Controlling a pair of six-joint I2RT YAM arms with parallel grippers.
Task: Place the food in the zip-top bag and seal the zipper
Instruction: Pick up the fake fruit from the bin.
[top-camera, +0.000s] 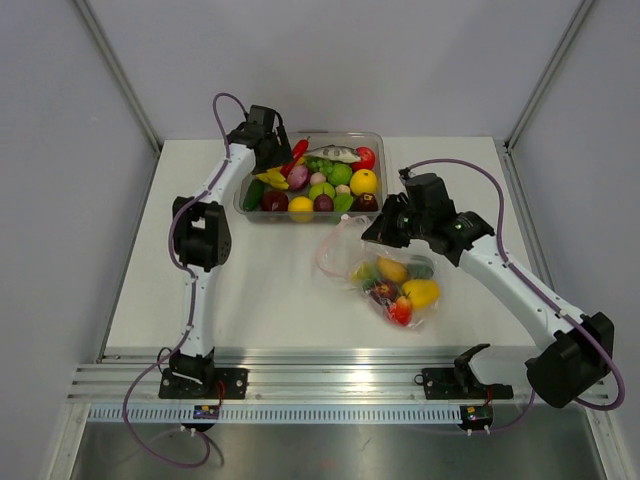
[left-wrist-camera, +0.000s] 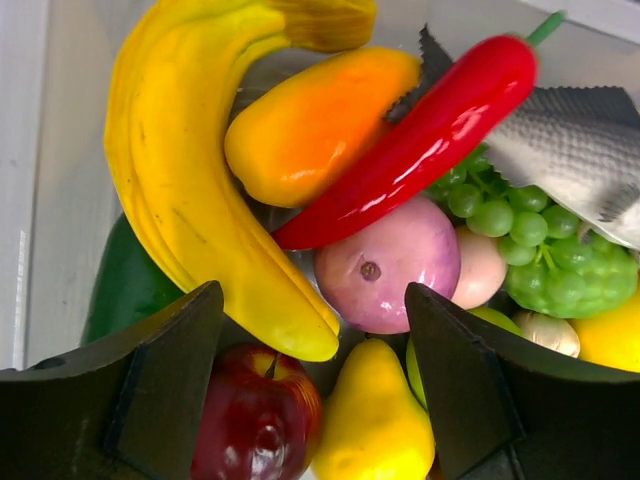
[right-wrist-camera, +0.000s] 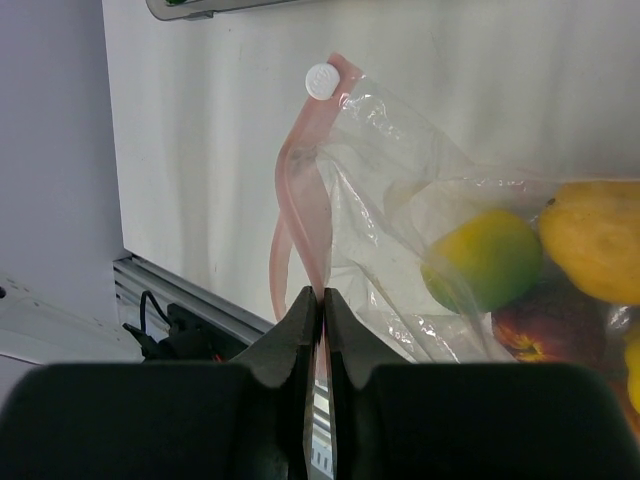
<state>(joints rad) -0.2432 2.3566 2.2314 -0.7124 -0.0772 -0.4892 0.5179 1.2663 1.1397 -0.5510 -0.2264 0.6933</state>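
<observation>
Two grippers hang over the white worktop (top-camera: 260, 290), one nearer than the other. Nearer, right of the middle, the zip-top bag (top-camera: 395, 285) lies on the worktop with its mouth turned toward the far left corner. Some food sits inside it, among it a yellow piece (top-camera: 421, 292) and a red piece (top-camera: 400, 311), bunched at the end closest to the near edge. The right gripper (top-camera: 378, 232) is at the bag's far side, clenched on the pink zipper (right-wrist-camera: 300, 200). In the right wrist view its two fingers (right-wrist-camera: 295, 320) press together with the strip pinched between them, and a small white round tab (right-wrist-camera: 321, 80) marks the strip's far end. Farther back, close to the far edge, a clear tub (top-camera: 240, 200) holds the rest of the food. The left gripper (top-camera: 272, 150) hovers over the tub's left end, released, jaws spread wide and holding nothing. Between its fingers the left wrist view shows a banana (left-wrist-camera: 170, 180), a red chilli (left-wrist-camera: 420, 140), a purple onion (left-wrist-camera: 385, 262), a dark red apple (left-wrist-camera: 255, 420), a yellow pear (left-wrist-camera: 375, 420) and green grapes (left-wrist-camera: 500, 215).
</observation>
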